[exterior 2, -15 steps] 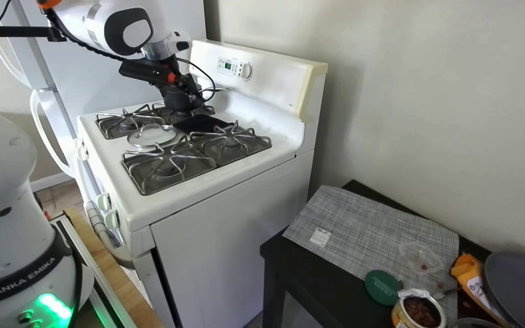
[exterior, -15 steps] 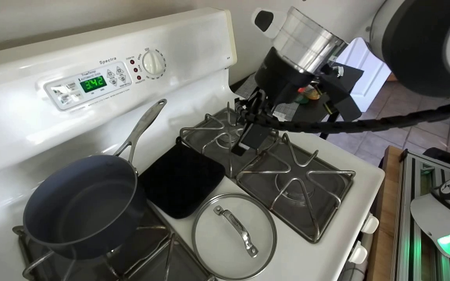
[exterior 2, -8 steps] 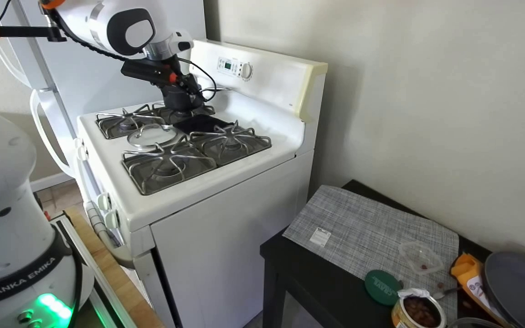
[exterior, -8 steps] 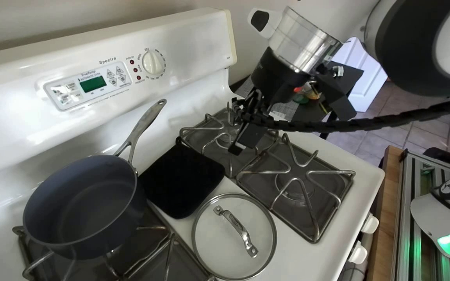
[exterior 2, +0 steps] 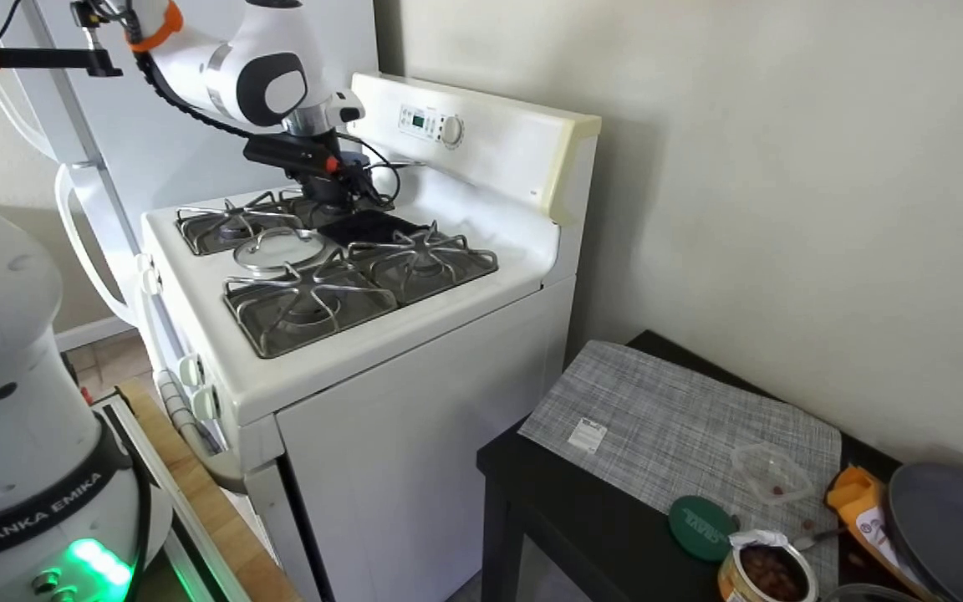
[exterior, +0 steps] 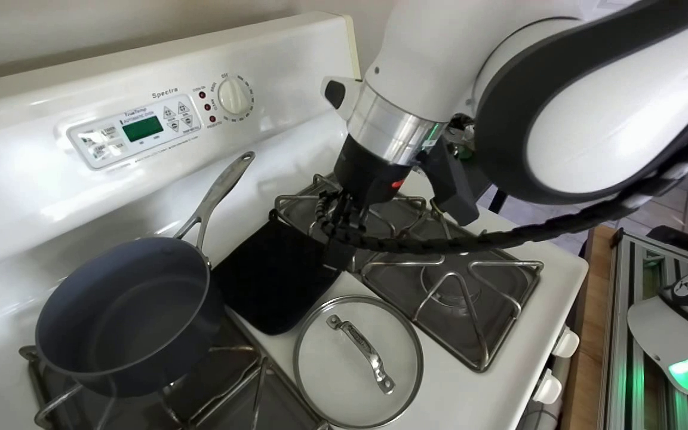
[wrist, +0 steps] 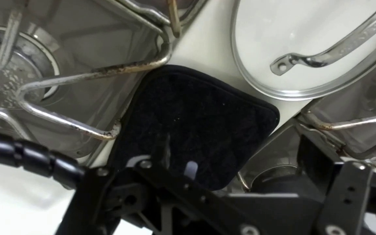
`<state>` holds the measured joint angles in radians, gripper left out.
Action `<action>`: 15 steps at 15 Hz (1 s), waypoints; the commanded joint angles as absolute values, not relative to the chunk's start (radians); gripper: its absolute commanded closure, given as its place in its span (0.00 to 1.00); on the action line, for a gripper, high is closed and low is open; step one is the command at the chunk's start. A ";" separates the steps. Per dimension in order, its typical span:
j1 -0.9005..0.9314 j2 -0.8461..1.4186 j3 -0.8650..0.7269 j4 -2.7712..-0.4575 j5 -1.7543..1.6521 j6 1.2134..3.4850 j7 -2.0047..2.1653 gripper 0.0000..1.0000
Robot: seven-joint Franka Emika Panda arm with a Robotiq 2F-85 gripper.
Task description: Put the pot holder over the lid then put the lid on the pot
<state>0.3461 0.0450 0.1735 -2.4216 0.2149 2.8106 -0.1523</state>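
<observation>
The black pot holder (exterior: pixel 272 280) lies flat between the stove grates in both exterior views, beside the pot; it also fills the middle of the wrist view (wrist: pixel 197 120). The glass lid (exterior: pixel 344 376) lies flat on the white stovetop, handle up, close to the pot holder's edge; part of it shows in the wrist view (wrist: pixel 266 32). The dark grey-blue pot (exterior: pixel 135 316) stands upright and uncovered on a burner, its handle toward the back panel. My gripper (exterior: pixel 338 257) is above the pot holder's edge. Its fingers (wrist: pixel 237 148) are wide apart with nothing between them.
Metal grates (exterior: pixel 451 286) stand beside the pot holder and lid. The stove's back panel (exterior: pixel 296 77) rises behind. A dark side table (exterior 2: pixel 523 477) holds a mat (exterior 2: pixel 674 418), a can (exterior 2: pixel 766 568) and a grey pan (exterior 2: pixel 958 535).
My gripper has moved down and across toward the pot, from above the back grate to over the pot holder's edge. The pot holder, lid and pot have not moved.
</observation>
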 commanded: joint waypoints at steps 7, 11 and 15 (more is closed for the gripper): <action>0.319 0.314 0.172 -2.201 -0.006 2.809 0.034 0.00; 0.344 0.374 0.150 -2.151 -0.055 2.809 0.101 0.00; 0.353 0.426 0.146 -2.103 -0.057 2.814 0.142 0.00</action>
<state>0.3310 0.3760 0.1628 -2.1504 -0.0302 2.8106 0.0830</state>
